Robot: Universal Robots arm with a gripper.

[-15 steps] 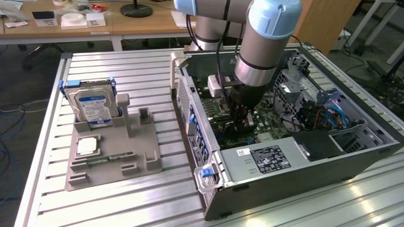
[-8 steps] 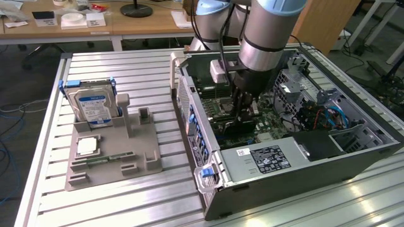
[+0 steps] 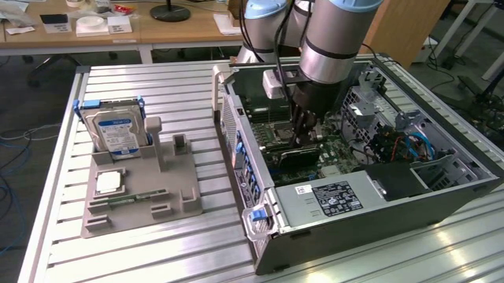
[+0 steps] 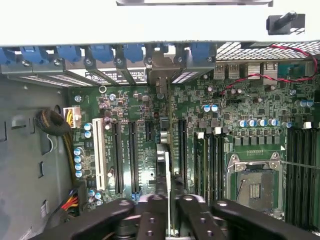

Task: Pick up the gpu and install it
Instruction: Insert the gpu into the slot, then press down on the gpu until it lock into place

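Ribbed metal worktop (image 3: 157,94) is carrying an open computer case (image 3: 441,200) on the exterior view's right and a grey holder tray (image 3: 141,206) on its left, with wooden desks lying behind. On the tray, a hard drive (image 3: 117,134) with a blue-white label is standing upright and a small green memory stick (image 3: 130,199) is lying flat; no card is sitting there, so the pick-up looks done. The arm is reaching down into the case, and its claw (image 3: 303,141) is pinching the gpu (image 3: 293,155), which is standing on edge over the green motherboard (image 3: 272,127). From the wrist, the card (image 4: 161,165) is showing as a thin strip running toward the rear slot openings (image 4: 165,75), lining up beside the long black slots (image 4: 132,157). Whether it is fully seated is hard to judge; the claw is gripping it, so the install seems unfinished.
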